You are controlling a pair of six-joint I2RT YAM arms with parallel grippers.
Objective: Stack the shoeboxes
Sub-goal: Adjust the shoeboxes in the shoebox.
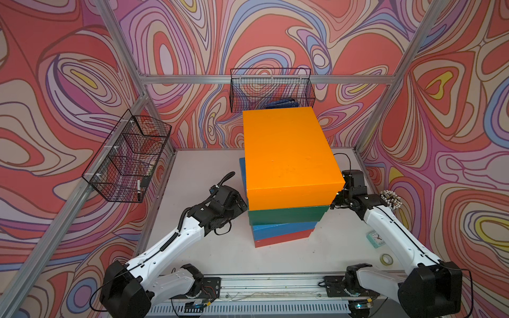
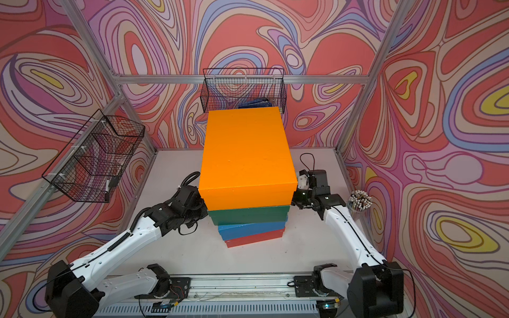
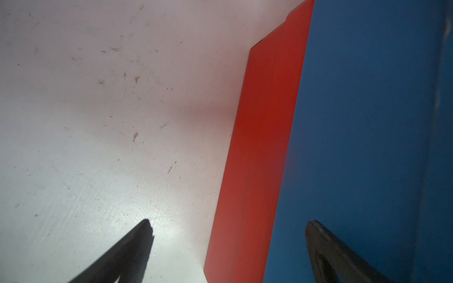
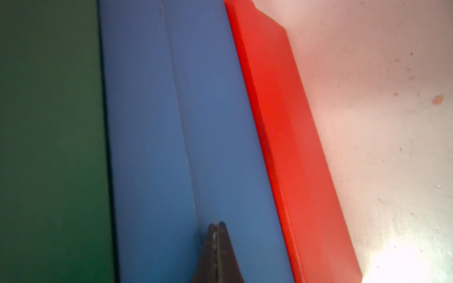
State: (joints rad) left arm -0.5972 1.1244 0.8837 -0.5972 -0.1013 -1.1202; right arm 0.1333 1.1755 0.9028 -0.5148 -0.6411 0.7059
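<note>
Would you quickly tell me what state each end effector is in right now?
Left end effector: open, holding nothing.
Right end effector: closed, holding nothing.

Both top views are looking down over the whole table [image 1: 209, 256], while both wrist cameras are facing the blue shoebox [image 3: 367, 122] closely from opposite sides.

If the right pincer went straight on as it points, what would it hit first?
Probably the side of the blue box, just ahead of the shut right pincer; depth is unclear.
</note>
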